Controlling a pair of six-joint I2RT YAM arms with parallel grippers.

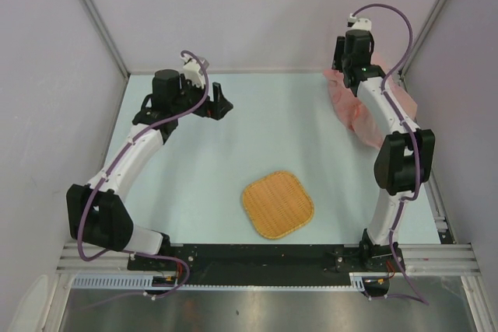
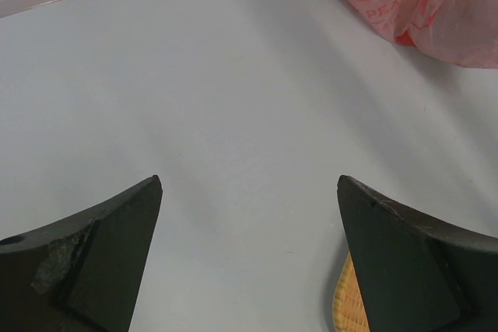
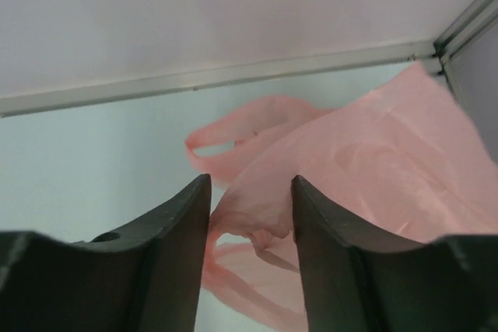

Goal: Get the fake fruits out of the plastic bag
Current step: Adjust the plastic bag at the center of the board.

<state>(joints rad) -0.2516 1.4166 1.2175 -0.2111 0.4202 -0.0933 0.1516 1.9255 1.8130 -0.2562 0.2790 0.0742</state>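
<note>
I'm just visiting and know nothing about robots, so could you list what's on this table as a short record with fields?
Plastic bag: pink, translucent, crumpled in the far right corner
Fake fruits: none visible outside the bag
Left gripper: open, over bare table, holding nothing
Right gripper: jaws apart, astride the bag's bunched top
Woven mat: orange-tan, toward the near edge, nothing on it

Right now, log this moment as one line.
left tool: open, empty | right tool: astride plastic bag top, grip unclear | fruits: none visible outside bag | woven mat: bare
</note>
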